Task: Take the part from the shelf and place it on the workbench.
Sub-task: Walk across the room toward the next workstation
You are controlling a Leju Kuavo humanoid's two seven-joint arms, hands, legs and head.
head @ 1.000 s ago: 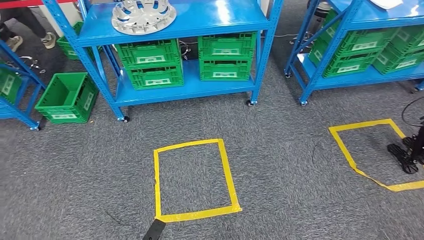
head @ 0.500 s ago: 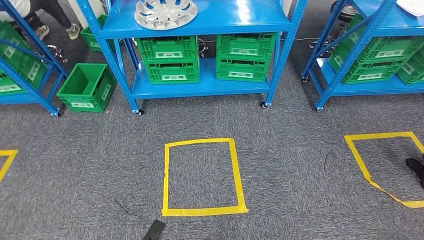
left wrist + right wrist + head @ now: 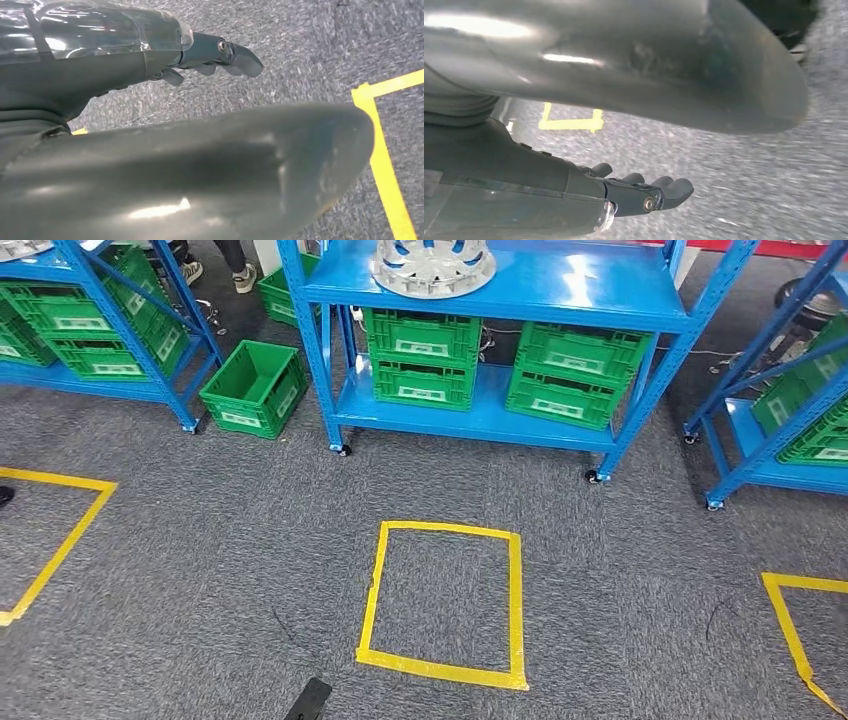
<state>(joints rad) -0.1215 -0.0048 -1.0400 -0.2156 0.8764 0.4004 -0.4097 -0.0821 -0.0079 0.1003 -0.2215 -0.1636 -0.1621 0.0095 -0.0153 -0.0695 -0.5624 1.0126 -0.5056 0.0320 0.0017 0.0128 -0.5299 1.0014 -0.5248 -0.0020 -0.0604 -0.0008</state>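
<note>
The part, a round silver wheel cover [image 3: 433, 262], lies on the top board of the blue shelf [image 3: 560, 290] straight ahead, cut off by the picture's top edge. It is far from both hands. My left hand [image 3: 150, 95] hangs over the grey carpet with its fingers [image 3: 235, 56] stretched out apart from the thick thumb [image 3: 210, 170], and nothing is in it. My right hand [image 3: 499, 160] hangs the same way, its fingers [image 3: 664, 190] straight, the thumb [image 3: 649, 65] apart, holding nothing.
Green crates [image 3: 420, 355] fill the shelf's lower board, and one loose crate [image 3: 255, 390] stands on the floor to its left. A yellow tape square [image 3: 512, 610] marks the carpet before the shelf. More blue shelves stand left [image 3: 150, 390] and right [image 3: 770, 430]. A person's shoes [image 3: 243, 278] show behind.
The whole picture has shifted right: the camera has turned left. The shelf with the wheel cover now sits further right, and a left-hand shelf and another yellow marking have come into view.
</note>
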